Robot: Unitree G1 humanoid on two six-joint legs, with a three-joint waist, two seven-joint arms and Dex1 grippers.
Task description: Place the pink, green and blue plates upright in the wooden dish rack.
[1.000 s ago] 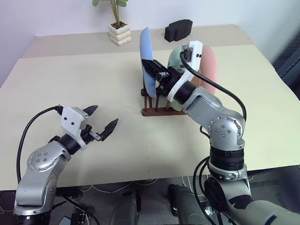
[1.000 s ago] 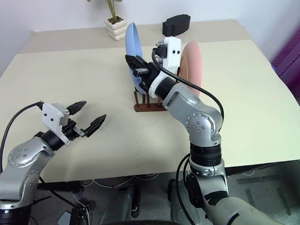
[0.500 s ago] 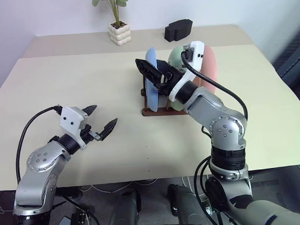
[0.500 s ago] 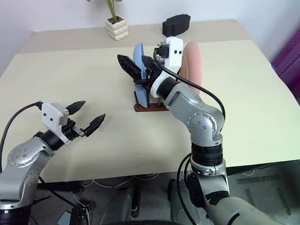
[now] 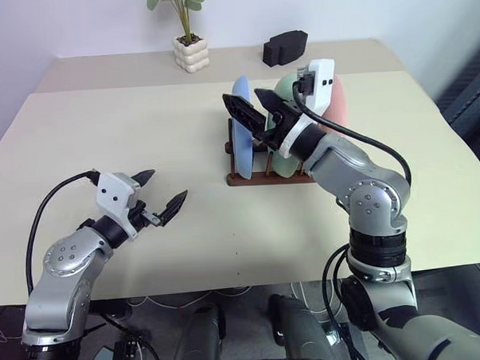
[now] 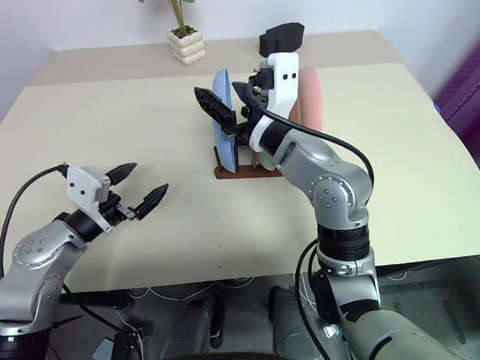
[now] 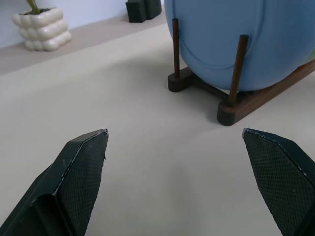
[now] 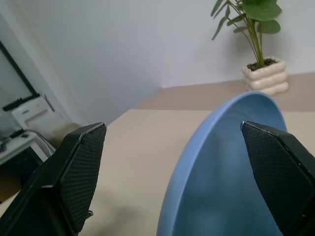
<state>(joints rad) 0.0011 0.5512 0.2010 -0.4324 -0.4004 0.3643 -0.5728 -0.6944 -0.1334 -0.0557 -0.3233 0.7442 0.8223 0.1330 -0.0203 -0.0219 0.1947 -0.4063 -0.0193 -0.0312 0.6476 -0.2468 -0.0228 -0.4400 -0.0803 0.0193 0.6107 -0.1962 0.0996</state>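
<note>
While the right tool (image 5: pixel 257 109) hangs spread wide around the round light-blue plate's (image 5: pixel 240 124) top edge, not pinching it, that plate stands upright in the small dark wooden dish rack (image 5: pixel 260 176). It looks hard, smooth, slippery; hold its rim.

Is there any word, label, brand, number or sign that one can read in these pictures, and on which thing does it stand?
None: no readable text.
Blue plate, green plate, pink plate: plain.
Wooden rack, plant pot, black block: unmarked.
White housings by the left end effector and the right end effector: no print to make out.
</note>
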